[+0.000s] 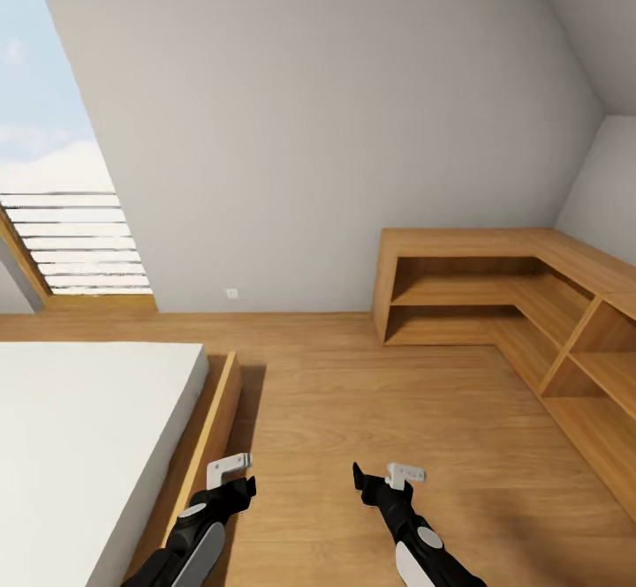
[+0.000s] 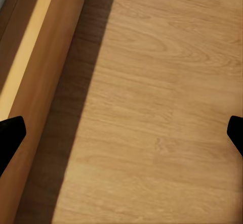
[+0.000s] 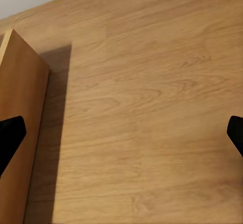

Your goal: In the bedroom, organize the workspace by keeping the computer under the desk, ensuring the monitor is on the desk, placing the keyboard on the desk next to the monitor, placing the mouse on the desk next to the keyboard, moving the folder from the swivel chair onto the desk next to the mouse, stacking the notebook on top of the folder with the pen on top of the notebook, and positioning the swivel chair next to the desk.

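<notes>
Wood floor spreads to a grey wall; a white bed in a wooden frame lies along its left edge, and open L-shaped shelving fills the far right corner. Left gripper and right gripper hang over bare floor, fingers apart. No desk items in sight

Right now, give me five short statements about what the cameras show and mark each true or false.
1. A bed with a white top lies at the robot's left. True.
2. The left gripper holds a blue folder. False: its fingers are spread with only wooden floor between them.
3. A wooden corner shelf unit stands ahead at the right. True.
4. The shelf unit is packed with books. False: its compartments look bare.
5. The right gripper is open over the floor. True.
</notes>
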Tool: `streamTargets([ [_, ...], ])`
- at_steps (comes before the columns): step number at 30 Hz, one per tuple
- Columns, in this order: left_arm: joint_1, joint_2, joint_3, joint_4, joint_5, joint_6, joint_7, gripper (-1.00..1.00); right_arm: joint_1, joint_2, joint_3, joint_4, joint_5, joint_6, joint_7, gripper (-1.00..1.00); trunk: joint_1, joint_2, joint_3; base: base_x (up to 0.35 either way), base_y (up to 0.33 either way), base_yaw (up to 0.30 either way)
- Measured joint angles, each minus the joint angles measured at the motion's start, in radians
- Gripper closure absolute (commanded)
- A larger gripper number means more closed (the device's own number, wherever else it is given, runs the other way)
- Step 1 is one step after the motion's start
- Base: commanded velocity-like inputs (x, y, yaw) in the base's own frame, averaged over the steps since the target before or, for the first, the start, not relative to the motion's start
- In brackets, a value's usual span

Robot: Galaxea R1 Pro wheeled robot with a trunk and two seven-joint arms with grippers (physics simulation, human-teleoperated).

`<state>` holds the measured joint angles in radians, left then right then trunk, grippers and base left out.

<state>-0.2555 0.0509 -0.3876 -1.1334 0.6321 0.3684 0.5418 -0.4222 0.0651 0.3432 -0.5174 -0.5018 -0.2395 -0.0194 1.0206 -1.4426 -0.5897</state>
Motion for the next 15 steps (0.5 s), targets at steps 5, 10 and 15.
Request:
streamTargets([
  [5, 0.0, 0.0, 0.0, 0.0, 0.0, 0.0, 0.0, -1.0, 0.0, 0.0, -0.001, 0.0, 0.0, 0.0, 0.0, -1.0, 0.0, 0.0, 0.0, 0.322, 0.001, 0.0],
  [10, 0.0, 0.0, 0.0, 0.002, 0.0, 0.0, 0.0, -1.0, 0.0, -0.001, -0.001, 0.0, 0.0, -0.001, 0.0, -1.0, 0.0, 0.0, 0.0, 0.322, 0.0, 0.0],
  [15, 0.0, -0.001, -0.001, 0.079, -0.001, 0.0, -0.002, -1.0, 0.0, -0.005, -0.001, 0.005, 0.0, -0.044, -0.001, -1.0, 0.0, 0.0, 0.0, 0.322, 0.0, 0.0],
])
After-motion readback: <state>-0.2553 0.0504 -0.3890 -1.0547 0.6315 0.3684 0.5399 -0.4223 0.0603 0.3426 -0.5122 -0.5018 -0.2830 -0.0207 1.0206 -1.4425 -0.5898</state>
